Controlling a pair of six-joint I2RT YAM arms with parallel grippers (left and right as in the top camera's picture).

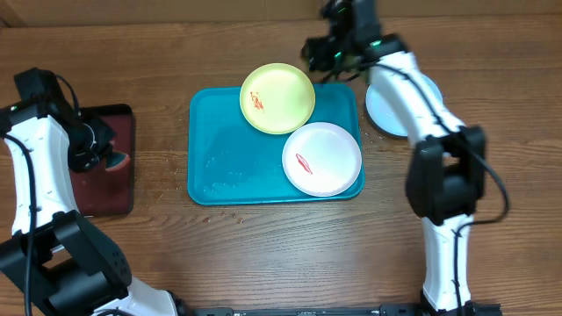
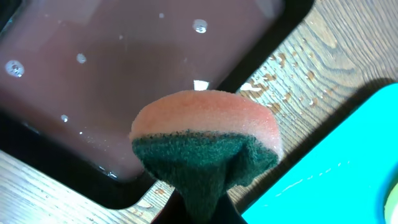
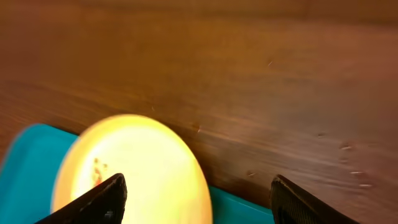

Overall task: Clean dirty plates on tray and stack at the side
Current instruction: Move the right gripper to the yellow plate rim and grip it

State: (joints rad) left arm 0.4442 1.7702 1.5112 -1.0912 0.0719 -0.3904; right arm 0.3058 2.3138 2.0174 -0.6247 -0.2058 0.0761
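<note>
The turquoise tray [image 1: 219,149] lies mid-table. On it are a yellow-green plate [image 1: 277,97] with a red smear, overhanging the far rim, and a white plate [image 1: 322,158] with a red smear. A light blue plate [image 1: 389,107] lies on the table right of the tray, partly under the right arm. My left gripper [image 1: 112,151] is shut on a pink-and-green sponge [image 2: 205,140] above the maroon tray [image 2: 124,74]. My right gripper [image 1: 327,54] is open and empty past the tray's far right corner, with the yellow-green plate [image 3: 130,174] below its left finger.
The black-rimmed maroon tray [image 1: 98,162] at the left holds liquid with bubbles. Water droplets lie on the turquoise tray's floor and on the wood [image 2: 280,68] between the trays.
</note>
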